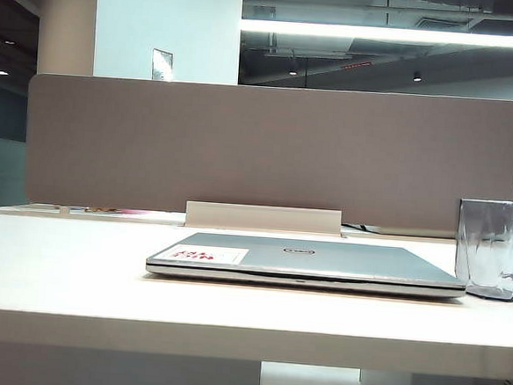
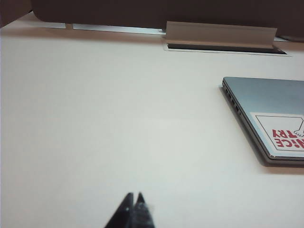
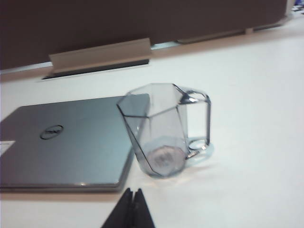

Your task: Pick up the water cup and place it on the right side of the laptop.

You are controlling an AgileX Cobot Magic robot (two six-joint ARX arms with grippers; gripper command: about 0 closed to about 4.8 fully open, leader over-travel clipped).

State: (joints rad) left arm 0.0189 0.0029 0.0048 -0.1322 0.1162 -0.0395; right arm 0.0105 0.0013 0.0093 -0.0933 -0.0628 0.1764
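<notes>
The water cup [image 1: 494, 249], a clear grey-blue faceted glass with a handle, stands upright on the white table just right of the closed silver laptop [image 1: 309, 262]. In the right wrist view the water cup [image 3: 164, 130] stands beside the laptop [image 3: 66, 142], a short way beyond my right gripper [image 3: 133, 191], which is shut and holds nothing. My left gripper [image 2: 134, 195] is shut and empty over bare table, well away from the laptop's [image 2: 270, 118] corner with the white-and-red sticker [image 2: 282, 132]. Neither gripper shows in the exterior view.
A grey partition panel [image 1: 272, 154] runs along the back of the table [image 1: 57, 267]. A raised cable flap [image 1: 263, 218] sits behind the laptop. The table's front edge is near the camera.
</notes>
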